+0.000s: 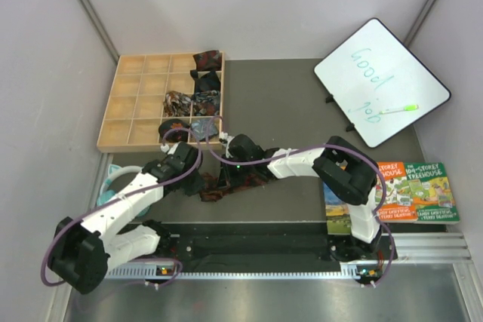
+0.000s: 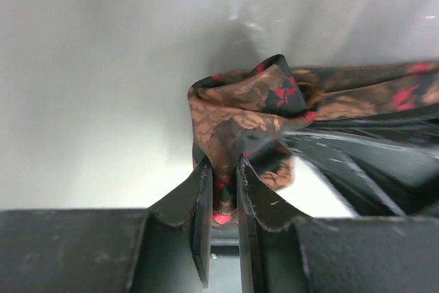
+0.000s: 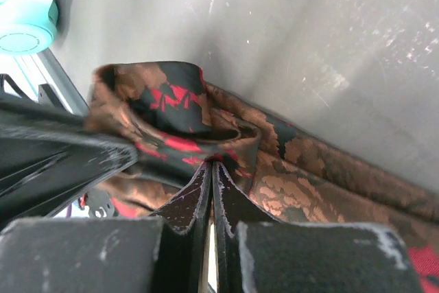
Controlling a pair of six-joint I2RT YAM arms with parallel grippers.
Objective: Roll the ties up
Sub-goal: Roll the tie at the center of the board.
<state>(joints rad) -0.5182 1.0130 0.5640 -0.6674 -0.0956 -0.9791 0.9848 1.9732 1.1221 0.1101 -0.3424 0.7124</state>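
left gripper (image 2: 223, 200) pinched the glossy brown-black tie (image 2: 233, 114) at its loose coil; right gripper (image 3: 210, 173) pressed together at the fold.

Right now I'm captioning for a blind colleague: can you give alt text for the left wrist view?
The left gripper pinches a fold of a partly rolled dark tie with rust-orange and red print. Its free length runs to the frame's right edge over the grey table.

Soft overhead light casts faint shadows. Wrist views show the dark rust-printed fabric tie (image 2: 240, 114) sharp, motion blur at one side, glare specks on the grey matte table (image 3: 357, 66).
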